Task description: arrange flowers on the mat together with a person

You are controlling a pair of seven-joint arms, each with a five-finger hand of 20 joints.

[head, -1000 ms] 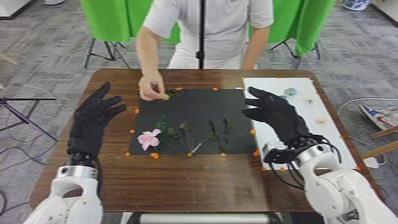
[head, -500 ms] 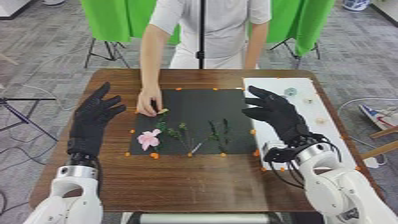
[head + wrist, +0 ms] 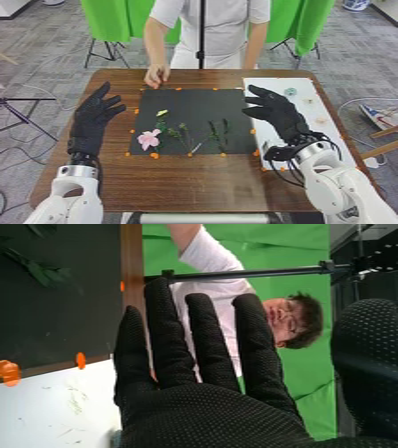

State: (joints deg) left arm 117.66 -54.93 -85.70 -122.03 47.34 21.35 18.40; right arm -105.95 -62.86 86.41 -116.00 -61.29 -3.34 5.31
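The black fabric-gloved left robot hand (image 3: 91, 120) and matching right robot hand (image 3: 277, 115), both released, flank the dark rectangular mat (image 3: 191, 104), presumably leaving the person's hand (image 3: 157, 75) room; near its left corner lies a pink, ruffled flower (image 3: 148, 138), small yellow bloom (image 3: 163, 113) beyond, slim green stems (image 3: 214, 134) alongside.

White board (image 3: 265, 83) partly hidden under right hand (image 3: 279, 114); pale pieces (image 3: 321, 121) on it too small to identify.

Mat (image 3: 195, 102): dark grey, uniform
Large flower (image 3: 148, 138): pale pink
Small flower (image 3: 163, 113): yellow
Sprigs (image 3: 213, 131): dark green
Table (image 3: 204, 177): brown, wood-grained
Board (image 3: 271, 83): white
Table markers (image 3: 155, 155): orange
Left hand (image 3: 91, 122): black
Right hand (image 3: 279, 114): black, pale dot pattern
Curtain (image 3: 311, 25): bright green
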